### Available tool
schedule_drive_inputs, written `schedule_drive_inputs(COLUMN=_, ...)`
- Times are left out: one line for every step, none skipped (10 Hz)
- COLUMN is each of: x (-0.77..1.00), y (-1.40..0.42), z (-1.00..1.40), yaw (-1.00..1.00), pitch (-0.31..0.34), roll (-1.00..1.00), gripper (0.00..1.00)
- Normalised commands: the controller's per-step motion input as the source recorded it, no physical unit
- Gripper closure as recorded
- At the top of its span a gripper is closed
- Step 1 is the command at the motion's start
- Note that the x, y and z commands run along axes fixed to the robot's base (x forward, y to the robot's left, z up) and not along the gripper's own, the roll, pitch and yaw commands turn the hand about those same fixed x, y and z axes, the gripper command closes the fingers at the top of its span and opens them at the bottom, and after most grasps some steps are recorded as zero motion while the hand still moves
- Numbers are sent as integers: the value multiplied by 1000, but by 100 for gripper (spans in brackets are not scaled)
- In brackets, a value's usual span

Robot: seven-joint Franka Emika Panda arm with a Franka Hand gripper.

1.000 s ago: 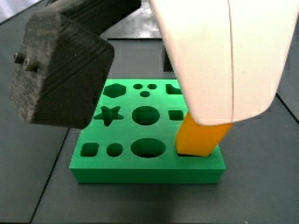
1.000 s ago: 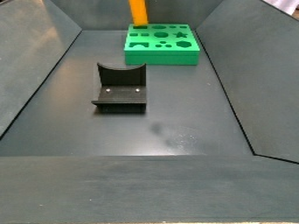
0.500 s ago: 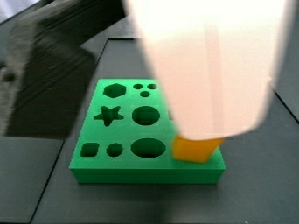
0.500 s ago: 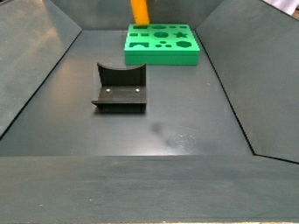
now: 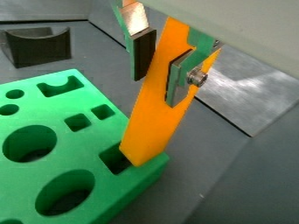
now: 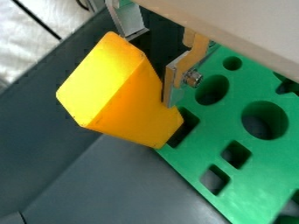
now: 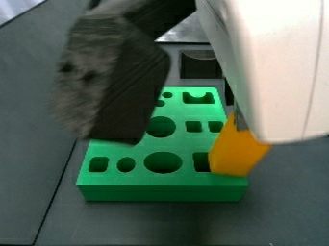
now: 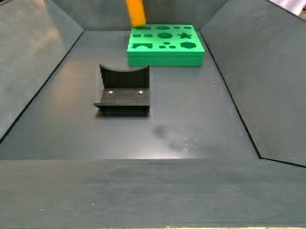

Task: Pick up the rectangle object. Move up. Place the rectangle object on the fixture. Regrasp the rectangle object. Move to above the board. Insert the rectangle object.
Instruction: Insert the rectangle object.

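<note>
Dark table floor carries the board (image 5: pixel 47 149). Gripper (image 5: pixel 163 61) fingers (image 5: pixel 181 74) clamp the block (image 5: pixel 152 105) upright, its lower end at a corner slot; slight misalignment could jam it against the rim.

Free room: we see open dark floor (image 8: pixel 180 116) across the middle and near part of the bin, sloping side walls (image 8: pixel 42 80) closing it in on both flanks.

Obstacles:
- the fixture (image 8: pixel 122 89), standing alone on the floor, well apart from the board (image 8: pixel 166 45); passage is open on every side of it.
- the board, at the far end, near the back wall.
- the gripper (image 5: pixel 162 59), above the board's edge, its fingers (image 5: pixel 181 74) clamped on the rectangle object (image 5: pixel 156 96), which stands tilted with its lower end at a rectangular hole by the board's corner.
- a large blurred dark block (image 7: pixel 110 82) fills the near field in a side view.
</note>
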Motion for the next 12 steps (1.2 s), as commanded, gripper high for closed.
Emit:
schedule_drive_inputs(x=-223, y=486, z=0, yaw=31, pitch=-500, roll=-243, gripper=100)
schedule_drive_inputs(x=-403, y=94, z=-171, yaw=0, pitch=-463, roll=-30, gripper=100)
schedule_drive_inputs(x=-34, y=0, z=-111, yaw=0, pitch=-161, roll=0, gripper=100)
schedule_drive_inputs(x=-334, y=-66, z=-114, yaw=0, pitch=-183, roll=9, gripper=100)
schedule_drive_inputs(x=-231, y=-83, z=-86, yaw=-3, pitch=-139, roll=11, gripper=100)
schedule_drive_inputs(x=-94, y=-160, z=-77, yaw=-14, pitch=-101, roll=31, gripper=100)
schedule_drive_inputs(x=-37, y=-126, z=-49, yaw=0, pitch=-37, roll=79, gripper=100)
schedule_drive_inputs(x=-357, y=-26, z=-23, yaw=0, pitch=-66, roll=90, gripper=100)
schedule_drive_inputs(x=-506, y=0, z=-11, yaw=0, pitch=-84, roll=74, gripper=100)
schedule_drive_inputs(x=-669, y=114, z=0, yaw=-20, pitch=-113, roll=43, gripper=100)
schedule_drive_inputs(x=-537, y=123, z=-37, yaw=-60, pitch=-109, roll=6, gripper=100)
schedule_drive_inputs(x=-194, y=0, z=-91, yaw=-97, pitch=-67, roll=34, gripper=100)
